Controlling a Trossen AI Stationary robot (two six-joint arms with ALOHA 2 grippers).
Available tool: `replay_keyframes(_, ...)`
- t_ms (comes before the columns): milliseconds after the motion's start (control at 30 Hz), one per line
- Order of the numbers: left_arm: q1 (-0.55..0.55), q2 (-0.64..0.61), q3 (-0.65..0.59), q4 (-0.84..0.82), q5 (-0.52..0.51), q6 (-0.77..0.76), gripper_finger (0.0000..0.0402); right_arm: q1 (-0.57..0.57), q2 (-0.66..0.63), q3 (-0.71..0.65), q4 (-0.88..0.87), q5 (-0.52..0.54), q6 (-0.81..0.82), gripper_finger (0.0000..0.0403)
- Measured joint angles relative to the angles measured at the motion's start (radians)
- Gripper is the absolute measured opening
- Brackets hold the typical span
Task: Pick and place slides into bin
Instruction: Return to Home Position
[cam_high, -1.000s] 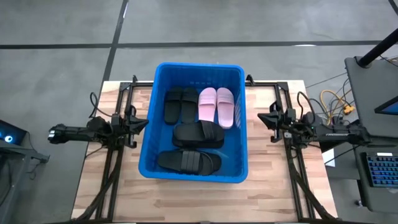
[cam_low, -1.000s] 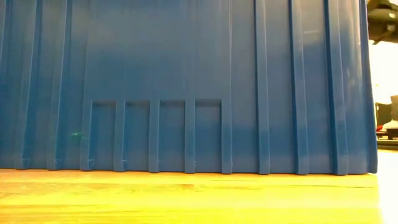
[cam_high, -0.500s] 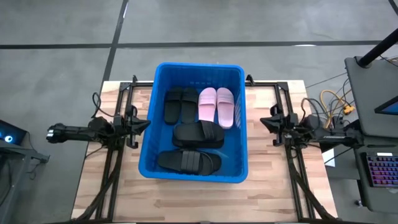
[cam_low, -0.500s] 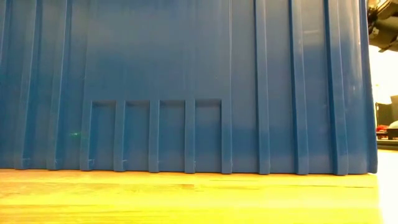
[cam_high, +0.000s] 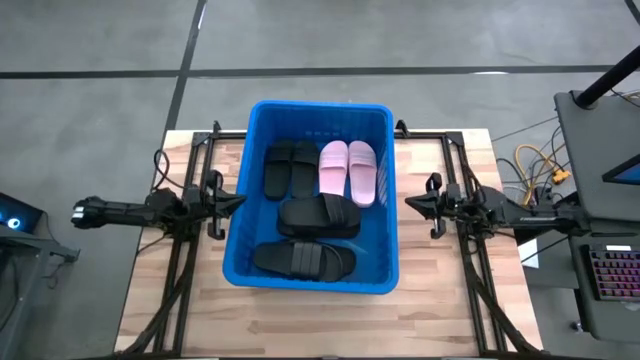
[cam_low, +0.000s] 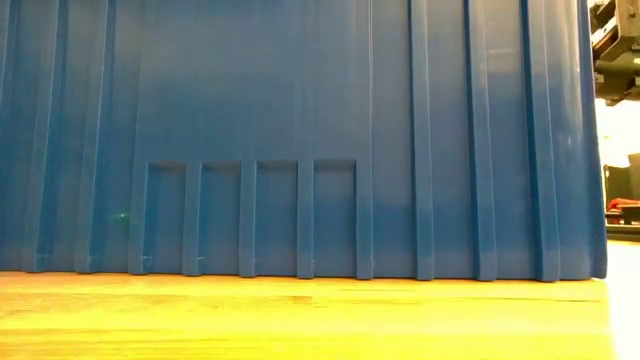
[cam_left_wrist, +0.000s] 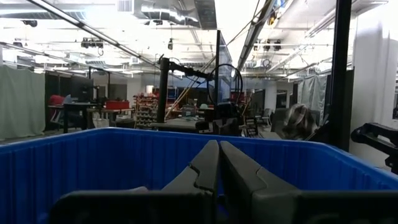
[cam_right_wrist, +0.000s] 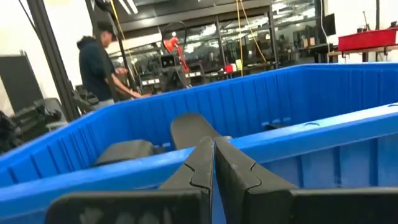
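High view: the slides (cam_high: 320, 216) all lie inside the blue bin (cam_high: 320, 108), with a black pair (cam_high: 290, 168) and a pale pink pair (cam_high: 348, 172) side by side at the far end. More black slides lie crosswise in the middle and near the front wall (cam_high: 303, 261). The bin stands mid-way across the wooden table (cam_high: 440, 300), and the left gripper (cam_high: 232, 200) hovers just outside its left wall and the right gripper (cam_high: 410, 203) just outside its right wall, each pointing at the bin with its fingers pressed together.
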Motion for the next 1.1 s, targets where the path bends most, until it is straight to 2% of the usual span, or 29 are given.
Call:
replay_keyframes(133, 0.0, -0.015, 0.0, 0.001, 0.0, -0.001, 0.0, 0.0, 0.005, 0.0, 0.012, 0.012, -0.07, 0.0008)
replay_keyframes(367, 0.0, -0.044, 0.0, 0.001, 0.0, -0.002, 0.0, 0.0, 0.005, 0.0, -0.037, 0.019, -0.061, 0.0009)
replay_keyframes(500, 0.0, -0.047, 0.0, 0.001, 0.0, -0.002, 0.0, 0.0, 0.003, 0.0, 0.026, 0.019, -0.127, 0.0009)
replay_keyframes(767, 0.0, -0.043, 0.0, 0.001, 0.0, 0.001, 0.0, 0.0, 0.01, 0.0, 0.03, 0.037, 0.057, 0.0009)
replay_keyframes(1100, 0.0, -0.044, 0.0, 0.0, 0.0, 0.001, 0.0, 0.0, 0.021, 0.0, 0.028, 0.037, 0.002, 0.0009)
